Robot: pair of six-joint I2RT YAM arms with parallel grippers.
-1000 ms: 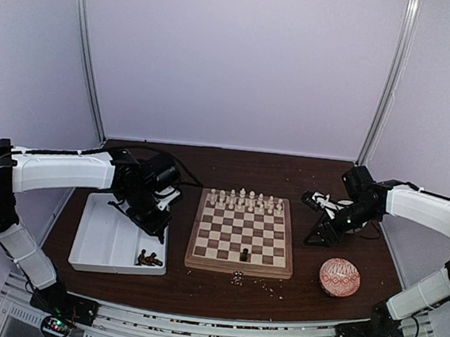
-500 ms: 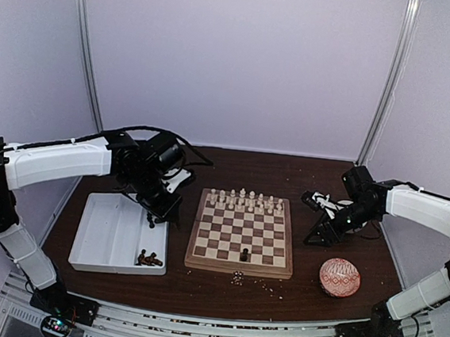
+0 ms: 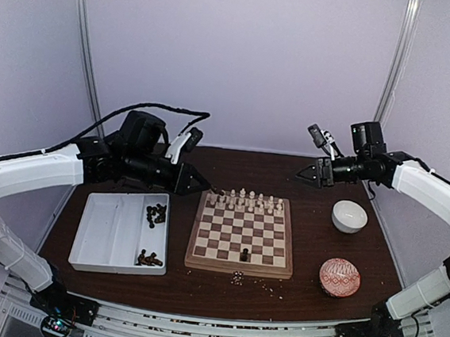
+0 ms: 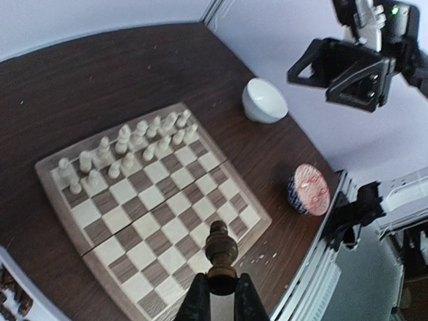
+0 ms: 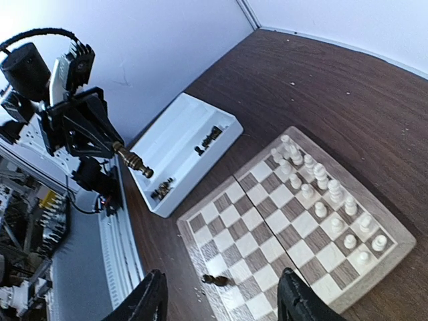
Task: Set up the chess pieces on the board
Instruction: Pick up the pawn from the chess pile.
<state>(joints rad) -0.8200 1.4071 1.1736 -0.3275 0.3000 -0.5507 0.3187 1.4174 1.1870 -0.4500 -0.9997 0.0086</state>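
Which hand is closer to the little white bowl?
Right. The right hand hangs just board-side of the bowl; the left hand is across the board, nearer the tray, holding a dark piece.

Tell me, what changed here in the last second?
The left hand lifted out of the white tray and swung toward the board, shut on a dark chess piece. The right hand, open, rose off the table, uncovering a white bowl. The white pieces and the lone dark piece on the board stayed put.

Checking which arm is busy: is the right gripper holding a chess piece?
No, the right gripper stands open, nothing between its fingers but the board beyond.
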